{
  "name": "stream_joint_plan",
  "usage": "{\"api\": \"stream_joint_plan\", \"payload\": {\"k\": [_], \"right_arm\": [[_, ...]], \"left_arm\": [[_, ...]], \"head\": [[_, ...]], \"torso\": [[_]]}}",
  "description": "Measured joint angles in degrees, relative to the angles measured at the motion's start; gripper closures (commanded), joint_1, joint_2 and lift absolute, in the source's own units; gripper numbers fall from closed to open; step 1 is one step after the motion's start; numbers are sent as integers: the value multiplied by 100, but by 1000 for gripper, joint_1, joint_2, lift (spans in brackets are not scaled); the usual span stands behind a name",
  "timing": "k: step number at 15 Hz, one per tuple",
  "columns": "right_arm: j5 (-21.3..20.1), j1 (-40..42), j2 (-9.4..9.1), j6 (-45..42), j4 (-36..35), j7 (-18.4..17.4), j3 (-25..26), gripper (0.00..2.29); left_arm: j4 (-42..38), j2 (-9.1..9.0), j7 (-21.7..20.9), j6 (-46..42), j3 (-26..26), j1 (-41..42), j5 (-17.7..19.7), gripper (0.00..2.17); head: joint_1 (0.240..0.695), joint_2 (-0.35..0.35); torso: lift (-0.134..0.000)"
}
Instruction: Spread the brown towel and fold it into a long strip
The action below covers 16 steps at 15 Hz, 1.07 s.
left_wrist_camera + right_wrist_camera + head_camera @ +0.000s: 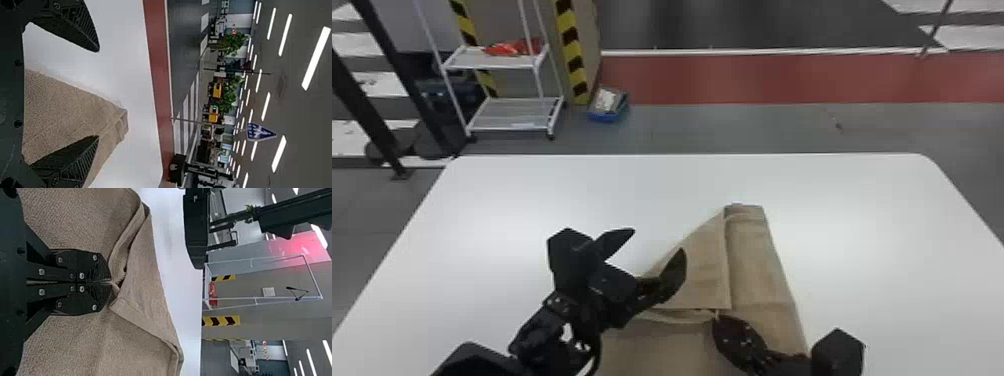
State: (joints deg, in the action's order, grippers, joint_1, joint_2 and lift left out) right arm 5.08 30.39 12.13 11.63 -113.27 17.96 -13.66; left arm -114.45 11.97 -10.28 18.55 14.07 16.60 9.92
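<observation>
The brown towel (759, 260) lies on the white table (497, 200), extending from the robot's side to a narrow, partly folded far end right of the table's middle. A flap lies over the towel's left part, its straight edge running lengthwise; a loose, raised fold crosses the towel at the flap's near edge. The left gripper (658, 240) is at the towel's left edge, its two fingers spread with nothing between them; one is above the towel, the other above the table to the towel's left. Whether the first touches cloth cannot be determined. The right gripper (717, 321) is at the near end of the flap, fingers pressed together and pinching the towel's raised fold. Beyond the towel, to its left, stands a white cart (492, 62) on the floor.
</observation>
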Motion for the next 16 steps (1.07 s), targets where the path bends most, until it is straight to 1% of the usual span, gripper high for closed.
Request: {"api": "stream_joint_plan", "payload": {"k": [2, 4, 5, 7, 9, 10, 12, 15, 16], "right_arm": [[18, 28, -2, -23, 2, -10, 52, 1477], [22, 35, -17, -45, 11, -12, 57, 1480], [24, 37, -23, -67, 23, -12, 54, 1477], [28, 37, -26, -123, 63, -3, 34, 1477], [28, 37, -27, -158, 109, -3, 23, 1477], [30, 37, -27, -170, 126, -3, 21, 1477], [51, 37, -27, -185, 146, -3, 21, 1477], [64, 37, -26, -203, 170, -3, 20, 1477], [66, 41, -25, -211, 172, -3, 20, 1477]], "left_arm": [[-30, 11, -332, 4, 6, 19, -27, 154], [-32, 15, -606, 218, 56, 10, -44, 147], [-33, 15, -639, 331, 120, -6, -70, 147], [-29, 11, -693, 469, 294, -47, -201, 147], [-6, 12, -760, 593, 387, -88, -248, 161], [-1, 14, -851, 691, 418, -118, -255, 245], [7, 16, -1065, 841, 447, -168, -258, 336], [47, 7, -1306, 1098, 471, -233, -275, 336], [69, 7, -1330, 1128, 471, -247, -298, 397]], "head": [[695, 4], [695, -12], [695, -28], [695, -43], [695, -54], [695, -66], [695, -76], [695, -87], [695, -88]], "torso": [[-123], [-123], [-123], [-123], [-123], [-123], [-123], [-123], [-123]]}}
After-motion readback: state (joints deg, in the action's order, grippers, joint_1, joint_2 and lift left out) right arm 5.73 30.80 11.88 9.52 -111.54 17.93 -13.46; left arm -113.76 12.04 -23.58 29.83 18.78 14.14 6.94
